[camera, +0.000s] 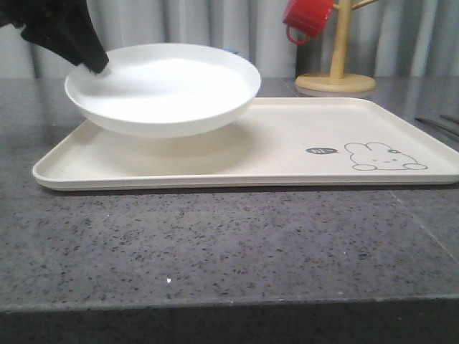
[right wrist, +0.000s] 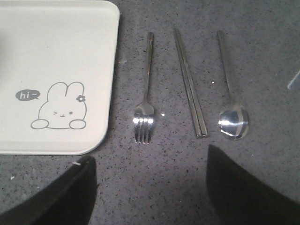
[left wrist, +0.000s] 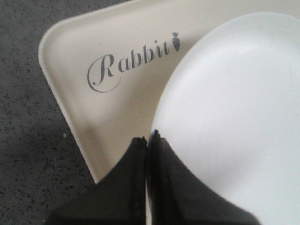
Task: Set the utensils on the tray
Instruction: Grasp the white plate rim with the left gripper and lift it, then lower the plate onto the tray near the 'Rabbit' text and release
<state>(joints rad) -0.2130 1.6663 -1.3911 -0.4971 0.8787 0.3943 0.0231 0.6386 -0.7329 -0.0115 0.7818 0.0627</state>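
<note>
Three utensils lie side by side on the dark table just off the tray's (right wrist: 56,47) edge: a fork (right wrist: 145,93) nearest the tray, then a pair of chopsticks (right wrist: 190,84), then a spoon (right wrist: 232,117). My right gripper (right wrist: 149,157) hovers open above the bare table by their ends, holding nothing. The cream tray (camera: 301,143) shows its rabbit drawing. My left gripper (camera: 90,61) is shut on the rim of a round white plate (camera: 165,89), which hangs slightly above the tray's left half and casts a shadow there. Up close, the left gripper (left wrist: 148,138) pinches the plate (left wrist: 234,117) over the tray (left wrist: 126,108).
A wooden mug tree (camera: 337,50) with a red mug (camera: 307,18) stands behind the tray at the back right. Grey curtains close off the rear. The table's front edge runs well below the tray.
</note>
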